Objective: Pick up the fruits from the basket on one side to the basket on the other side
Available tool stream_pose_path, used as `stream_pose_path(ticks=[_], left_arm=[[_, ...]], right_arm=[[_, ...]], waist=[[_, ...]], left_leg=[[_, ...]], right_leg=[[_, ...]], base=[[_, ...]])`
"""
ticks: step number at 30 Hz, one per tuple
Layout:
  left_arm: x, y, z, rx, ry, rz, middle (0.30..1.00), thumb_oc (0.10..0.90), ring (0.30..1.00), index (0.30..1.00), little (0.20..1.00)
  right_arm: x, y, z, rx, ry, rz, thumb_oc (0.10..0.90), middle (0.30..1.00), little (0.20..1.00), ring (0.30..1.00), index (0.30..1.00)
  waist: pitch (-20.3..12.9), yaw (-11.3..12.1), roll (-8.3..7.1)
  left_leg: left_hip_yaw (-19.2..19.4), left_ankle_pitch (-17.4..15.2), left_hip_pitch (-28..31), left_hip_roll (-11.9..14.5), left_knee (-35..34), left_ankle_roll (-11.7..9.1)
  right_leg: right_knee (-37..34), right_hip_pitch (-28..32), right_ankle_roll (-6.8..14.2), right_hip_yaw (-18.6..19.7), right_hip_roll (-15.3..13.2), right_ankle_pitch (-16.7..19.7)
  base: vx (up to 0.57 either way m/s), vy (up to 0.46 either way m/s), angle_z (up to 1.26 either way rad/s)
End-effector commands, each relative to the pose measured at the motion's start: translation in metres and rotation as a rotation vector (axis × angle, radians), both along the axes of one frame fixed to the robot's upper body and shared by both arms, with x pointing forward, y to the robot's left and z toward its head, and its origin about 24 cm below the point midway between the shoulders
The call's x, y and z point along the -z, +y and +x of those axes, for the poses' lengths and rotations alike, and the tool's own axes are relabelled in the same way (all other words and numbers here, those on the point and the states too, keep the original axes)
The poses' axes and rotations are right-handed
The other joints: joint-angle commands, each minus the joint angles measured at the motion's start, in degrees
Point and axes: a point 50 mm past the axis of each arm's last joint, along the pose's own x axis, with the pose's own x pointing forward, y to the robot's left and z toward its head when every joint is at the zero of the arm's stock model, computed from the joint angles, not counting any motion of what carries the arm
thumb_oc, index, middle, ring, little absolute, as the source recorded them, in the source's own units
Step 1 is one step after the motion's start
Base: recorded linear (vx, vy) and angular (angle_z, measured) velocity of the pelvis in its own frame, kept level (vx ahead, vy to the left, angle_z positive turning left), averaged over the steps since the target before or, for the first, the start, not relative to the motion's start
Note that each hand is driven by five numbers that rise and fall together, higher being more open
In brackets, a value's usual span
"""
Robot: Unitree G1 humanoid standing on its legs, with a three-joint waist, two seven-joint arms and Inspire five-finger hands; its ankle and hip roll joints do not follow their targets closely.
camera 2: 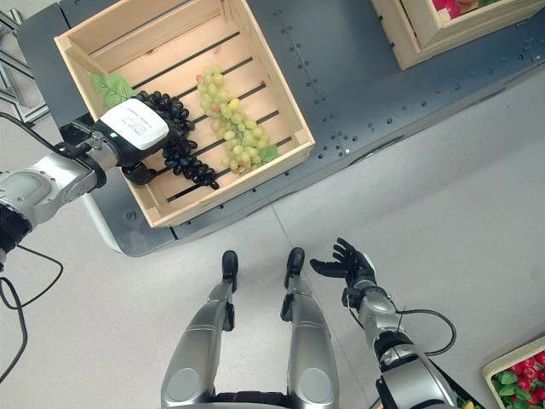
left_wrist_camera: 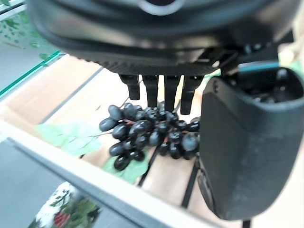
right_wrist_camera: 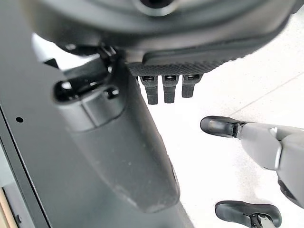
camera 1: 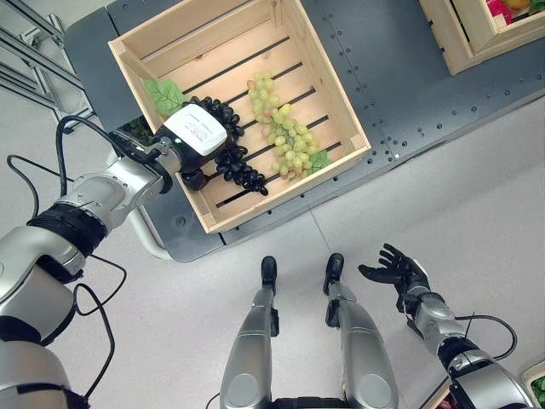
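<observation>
Dark grey platform (camera 1: 400,94) on pale floor (camera 1: 477,213); two wooden crates: one (camera 1: 336,102) near, another (camera 1: 456,43) well apart.

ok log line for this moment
left robot hand: over black grapes in crate, fingers extended | right robot hand: open, idle | green grapes: in crate

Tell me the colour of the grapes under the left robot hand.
Black, the dark grapes beneath the left robot hand; the left wrist view shows them best.
</observation>
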Motion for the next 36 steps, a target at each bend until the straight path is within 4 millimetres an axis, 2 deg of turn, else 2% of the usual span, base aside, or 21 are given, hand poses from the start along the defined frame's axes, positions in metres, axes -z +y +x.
stream_pose_path(ticks=[1,5,9,12,17,21,25,30,36], left_arm=[[-0.080,-0.010,-0.008,0.196,-0.361,-0.012,0.900,0.800,0.900,0.900,0.900],[-0.079,-0.014,-0.010,0.340,-0.429,0.034,0.900,0.800,0.900,0.900,0.900],[-0.070,-0.016,-0.009,0.379,-0.401,0.082,0.900,0.800,0.900,0.900,0.900],[-0.073,-0.016,-0.009,0.385,-0.413,0.079,0.900,0.800,0.900,0.900,0.900],[-0.068,-0.010,-0.004,0.265,-0.330,0.102,0.900,0.800,0.900,0.900,0.900],[-0.066,0.006,0.005,0.030,-0.262,0.114,0.900,0.800,0.900,0.900,0.900],[-0.067,0.013,0.009,-0.101,-0.213,0.141,0.900,0.800,0.900,0.900,0.900],[-0.075,0.011,0.010,-0.169,-0.201,0.179,0.900,0.800,0.900,0.900,0.900],[-0.089,-0.001,0.013,-0.198,-0.214,0.278,0.900,0.800,0.900,0.900,0.900]], right_arm=[[-0.001,-0.005,-0.004,-0.012,-0.046,-0.005,0.800,0.900,0.900,0.900,0.900],[0.000,-0.002,-0.004,-0.021,-0.040,-0.011,0.800,0.900,0.900,0.900,0.900],[-0.001,-0.002,-0.002,-0.019,-0.032,-0.023,0.800,0.900,0.900,0.900,0.900],[-0.003,-0.001,0.001,-0.023,-0.036,-0.024,0.800,0.900,0.900,0.900,0.900],[-0.007,-0.002,0.004,-0.026,-0.058,-0.019,0.800,0.900,0.900,0.900,0.900],[-0.012,-0.001,0.008,-0.032,-0.076,-0.010,0.800,0.900,0.900,0.900,0.900],[-0.013,0.001,0.010,-0.032,-0.084,0.006,0.800,0.900,0.900,0.900,0.900],[-0.011,0.002,0.009,-0.022,-0.077,0.021,0.800,0.900,0.900,0.900,0.900],[-0.014,0.005,0.011,-0.023,-0.103,0.045,0.800,0.900,0.900,0.900,0.900]], waist=[[-0.6,0.3,-1.60],[-0.6,-0.2,-2.69],[-0.6,-0.7,-2.78],[-0.6,-0.9,-2.68],[-0.6,-0.9,-2.17],[-0.6,-1.0,-2.04],[-0.6,-1.0,-2.33],[-0.6,-0.9,-2.62],[-0.6,-1.5,-3.51]], left_leg=[[3.9,-5.5,-2.2,-1.6,5.1,2.9],[4.2,-5.4,-2.9,-1.4,4.8,2.9],[4.3,-5.4,-4.1,-1.4,5.4,2.8],[4.5,-5.4,-4.5,-1.3,5.5,2.8],[4.4,-5.2,-5.5,-1.5,5.7,2.7],[4.3,-5.1,-6.8,-1.6,6.0,2.7],[4.3,-5.0,-7.7,-1.6,5.8,2.7],[4.2,-5.0,-8.6,-1.6,5.8,2.9],[4.4,-4.6,-11.2,-1.2,6.2,2.7]], right_leg=[[2.4,1.0,1.3,1.3,-0.4,-2.4],[1.9,0.2,1.3,1.3,0.2,-1.9],[2.1,-1.0,1.2,1.7,0.4,-1.7],[2.0,-1.5,1.2,1.9,0.4,-1.7],[1.9,-2.4,1.3,1.8,0.1,-1.4],[2.1,-3.5,1.3,1.6,0.0,-1.3],[1.9,-4.3,1.5,1.3,0.1,-1.1],[1.8,-5.0,1.8,0.9,0.0,-0.8],[1.7,-7.2,2.2,0.7,0.2,0.0]], base=[[0.00,0.000,0.00],[0.00,-0.016,0.00],[0.00,0.000,0.00],[0.00,0.000,0.00],[0.00,0.000,0.00],[0.00,0.000,0.00],[0.00,-0.003,0.01],[0.00,-0.007,0.03],[0.00,-0.006,0.04]])
